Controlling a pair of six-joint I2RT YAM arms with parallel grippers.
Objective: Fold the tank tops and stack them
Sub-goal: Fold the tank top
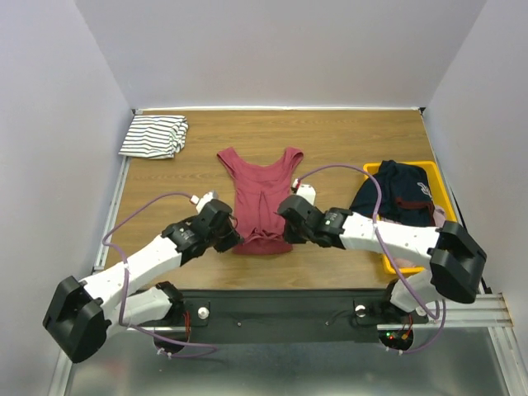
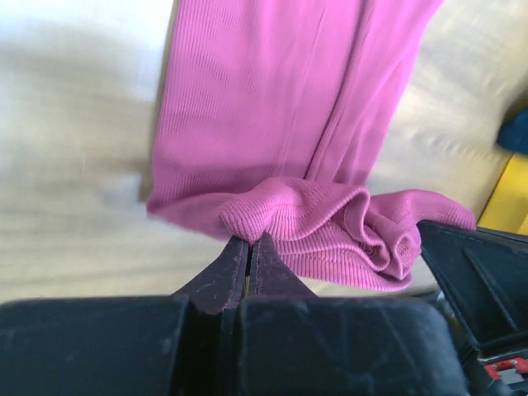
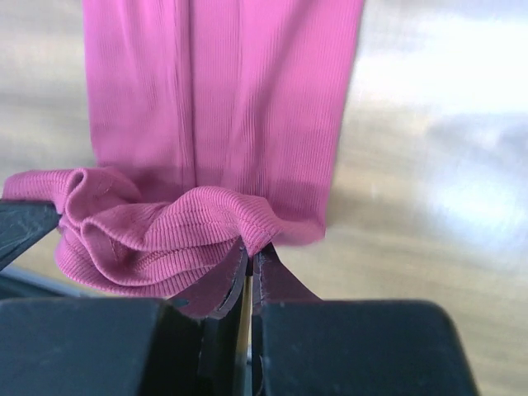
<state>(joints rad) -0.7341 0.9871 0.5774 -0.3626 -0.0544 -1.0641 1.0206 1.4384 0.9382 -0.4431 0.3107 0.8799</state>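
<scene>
The dark red tank top [image 1: 260, 198] lies flat mid-table, straps pointing away from me, its near hem bunched into folds [image 2: 330, 227]. My left gripper [image 1: 231, 238] is shut on the hem's left corner [image 2: 250, 233], a pinch of ribbed cloth between its tips. At the hem's right corner [image 3: 256, 239] my right gripper [image 1: 286, 231] is shut on the cloth the same way. The striped tank top [image 1: 153, 136] sits folded at the far left corner of the table.
A yellow tray [image 1: 432, 177] at the right edge holds dark navy clothing [image 1: 396, 194]. White walls enclose the table on three sides. Each arm's purple cable [image 1: 161, 198] arcs above the wood beside it.
</scene>
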